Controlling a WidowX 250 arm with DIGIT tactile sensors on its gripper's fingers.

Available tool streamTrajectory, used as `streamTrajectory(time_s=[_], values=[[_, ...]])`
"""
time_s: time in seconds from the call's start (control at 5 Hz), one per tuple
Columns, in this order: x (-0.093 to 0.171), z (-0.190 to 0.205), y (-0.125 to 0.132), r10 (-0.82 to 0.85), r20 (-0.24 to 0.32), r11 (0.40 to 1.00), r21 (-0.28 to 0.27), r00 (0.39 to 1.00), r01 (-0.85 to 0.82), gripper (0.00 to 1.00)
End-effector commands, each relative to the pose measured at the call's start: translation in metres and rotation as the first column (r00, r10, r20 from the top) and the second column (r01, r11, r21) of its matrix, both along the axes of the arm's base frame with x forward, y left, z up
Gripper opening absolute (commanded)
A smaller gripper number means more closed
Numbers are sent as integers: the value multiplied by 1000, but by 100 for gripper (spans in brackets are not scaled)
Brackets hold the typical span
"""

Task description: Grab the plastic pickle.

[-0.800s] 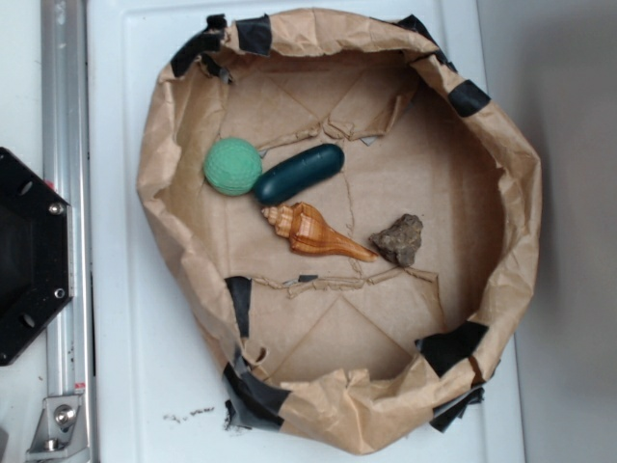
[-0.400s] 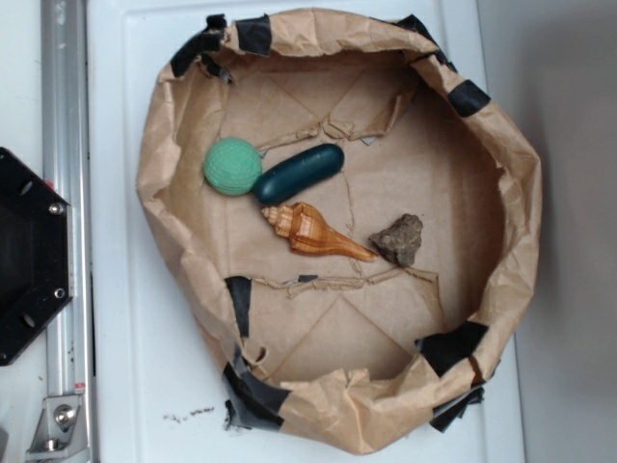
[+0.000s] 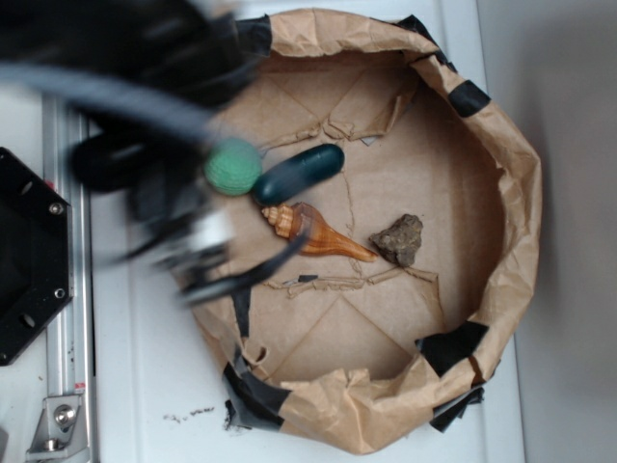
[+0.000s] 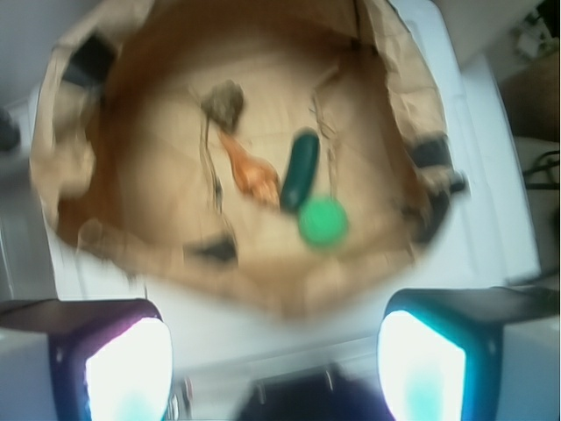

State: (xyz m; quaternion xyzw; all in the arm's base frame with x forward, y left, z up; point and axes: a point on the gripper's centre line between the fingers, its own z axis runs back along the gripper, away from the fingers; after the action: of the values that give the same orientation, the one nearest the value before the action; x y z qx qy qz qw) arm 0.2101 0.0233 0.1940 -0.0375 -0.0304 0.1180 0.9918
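Lying inside paper basin, pickle touches green ball; fingers spread apart, empty.

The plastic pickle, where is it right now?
In the exterior view the plastic pickle lies in the upper left of the paper-lined basket, touching the light green ball on its left, just above the seashell.

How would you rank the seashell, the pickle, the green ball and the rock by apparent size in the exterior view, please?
1. Seashell, longest, though partly crossed by a blurred cable.
2. Plastic pickle, nearly as long, so this is close.
3. Green ball and rock look alike, so I won't rank them.
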Motion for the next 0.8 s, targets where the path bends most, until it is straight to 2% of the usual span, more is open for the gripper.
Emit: streamTrajectory(time_s=[0.0, 0.2, 0.4, 0.6], values=[[31, -92, 14, 176, 69, 984, -34, 982, -174, 100], [31, -143, 3, 188, -47, 980, -52, 981, -190, 100], [33, -164, -4, 189, -112, 978, -69, 976, -198, 100], [42, -177, 11, 274, -177, 950, -100, 945, -295, 100]])
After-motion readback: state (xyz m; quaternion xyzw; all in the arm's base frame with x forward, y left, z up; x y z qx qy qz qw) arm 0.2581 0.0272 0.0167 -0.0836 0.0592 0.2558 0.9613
